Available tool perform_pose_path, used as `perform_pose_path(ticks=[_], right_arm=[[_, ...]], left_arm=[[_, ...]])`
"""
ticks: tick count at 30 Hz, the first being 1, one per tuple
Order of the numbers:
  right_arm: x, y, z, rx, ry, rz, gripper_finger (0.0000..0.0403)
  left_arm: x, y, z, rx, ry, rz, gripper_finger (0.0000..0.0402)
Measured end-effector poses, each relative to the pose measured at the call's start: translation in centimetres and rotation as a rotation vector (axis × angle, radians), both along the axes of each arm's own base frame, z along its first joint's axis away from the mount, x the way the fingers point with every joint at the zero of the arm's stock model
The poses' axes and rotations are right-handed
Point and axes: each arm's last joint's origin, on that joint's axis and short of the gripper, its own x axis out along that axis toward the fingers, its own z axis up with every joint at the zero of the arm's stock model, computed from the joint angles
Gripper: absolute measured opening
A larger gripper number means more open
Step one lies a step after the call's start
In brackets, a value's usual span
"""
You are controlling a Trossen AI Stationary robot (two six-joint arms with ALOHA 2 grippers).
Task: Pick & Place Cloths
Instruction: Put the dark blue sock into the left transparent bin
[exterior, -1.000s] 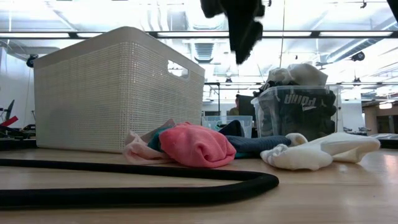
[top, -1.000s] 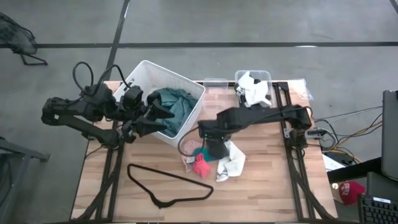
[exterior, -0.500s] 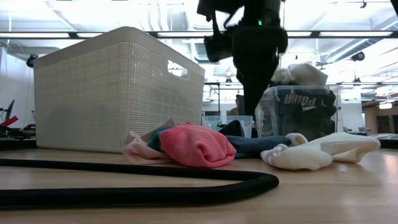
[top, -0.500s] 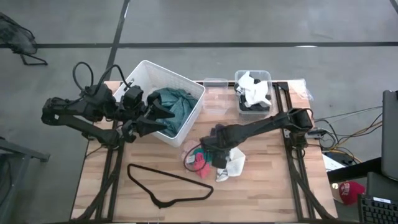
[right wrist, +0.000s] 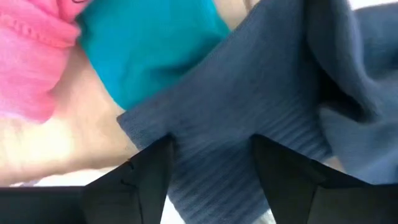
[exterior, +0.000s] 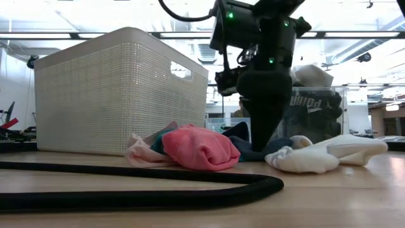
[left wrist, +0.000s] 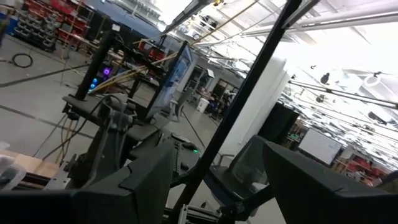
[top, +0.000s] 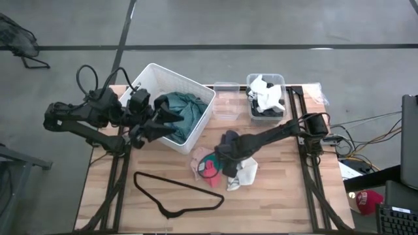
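Observation:
A small pile of cloths lies on the table: a pink one, a teal one, a blue-grey ribbed one and a white one. My right gripper is open, low on this pile and pointing down. In the low view it reaches the blue-grey cloth. My left gripper is open and hovers over the white basket. A large teal-green cloth lies in the basket. My right gripper comes from above, pointing down, with open fingers. Both fingertips are down on the blue-grey ribbed cloth, and a stretch of it lies between them. The cloth lies flat in the pile on the table.
A thin black wire hanger lies near the table's near edge. A clear bin holding white and dark cloths stands at the far right. A smaller clear container sits beside it. Bare wood shows at the near right.
My right gripper has come down from well above the table onto the cloth pile, and its arm has swung lower. The cloths and my left arm have kept still.

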Motion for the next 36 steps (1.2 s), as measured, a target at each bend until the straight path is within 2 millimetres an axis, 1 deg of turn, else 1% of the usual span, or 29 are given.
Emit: perform_pose_path(ticks=[3,5,8,10,11,16,20,23,28,31,36], right_arm=[[-0.2,-0.1,-0.5,0.039,0.002,-0.058,0.0187],[-0.3,-0.2,-0.5,0.056,0.005,-0.083,0.0157],[-0.2,-0.1,-0.3,0.085,0.007,-0.084,0.0094],[0.2,0.1,0.2,0.102,0.001,-0.078,0.0043],[0.4,0.1,0.6,0.110,-0.009,-0.073,0.0027],[1.3,0.2,3.2,0.099,-0.040,-0.039,0.0019],[1.4,0.2,5.5,0.071,-0.050,0.019,0.0014],[1.4,0.2,7.8,0.069,-0.102,0.041,0.0014],[1.1,0.0,12.0,0.041,-0.227,0.030,0.0014],[0.7,-0.5,14.7,0.030,-0.318,0.008,0.0014],[-0.1,-1.8,18.7,0.016,-0.468,-0.084,0.0014]], left_arm=[[0.0,0.0,0.0,-0.003,0.001,0.015,0.0250],[0.0,0.0,0.0,-0.004,0.001,0.016,0.0250],[0.1,0.0,0.0,-0.003,0.003,0.016,0.0250],[0.2,0.0,-0.1,-0.003,0.006,0.016,0.0250],[0.3,0.0,-0.2,-0.002,0.009,0.016,0.0250],[1.0,-0.1,-0.6,0.002,0.031,0.016,0.0250],[1.6,-0.2,-1.1,-0.010,0.057,0.012,0.0250],[1.9,-0.3,-1.3,-0.015,0.067,0.011,0.0250],[2.2,-0.3,-1.5,-0.014,0.074,0.011,0.0250],[2.2,-0.3,-1.5,-0.001,0.069,0.014,0.0250],[2.2,-0.2,-1.5,0.034,0.067,0.050,0.0250]])
